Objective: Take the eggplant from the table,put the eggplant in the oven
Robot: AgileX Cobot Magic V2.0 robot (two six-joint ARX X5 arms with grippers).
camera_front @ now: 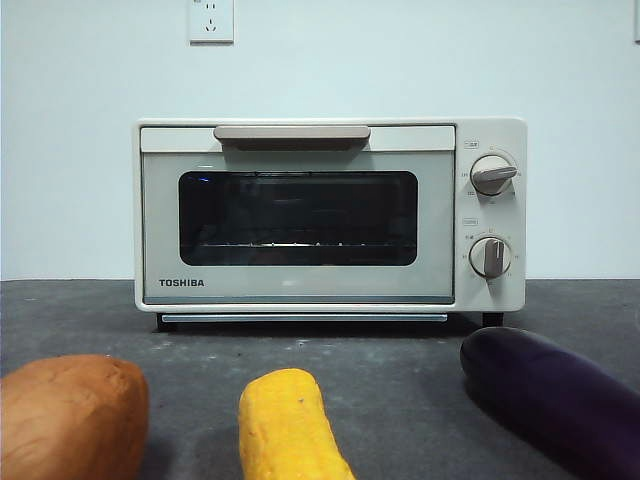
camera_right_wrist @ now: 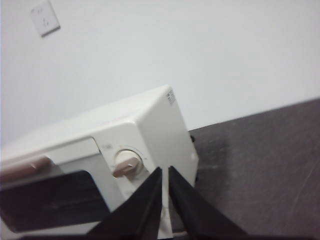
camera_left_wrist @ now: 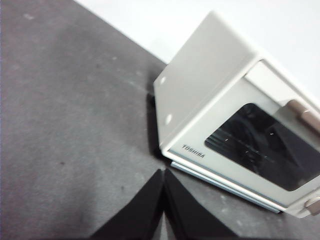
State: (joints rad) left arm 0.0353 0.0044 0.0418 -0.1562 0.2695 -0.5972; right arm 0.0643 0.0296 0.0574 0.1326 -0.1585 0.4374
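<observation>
Glossy eggplant (camera_front: 560,395), speckled table (camera_front: 400,380), boxy oven (camera_front: 330,215)

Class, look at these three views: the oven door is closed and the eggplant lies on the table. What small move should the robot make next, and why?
Probably the left gripper should go to the oven's handle to pull the door down. The door is closed, so the eggplant cannot go in yet. Both grippers are shut, holding nothing, the right gripper included.
</observation>
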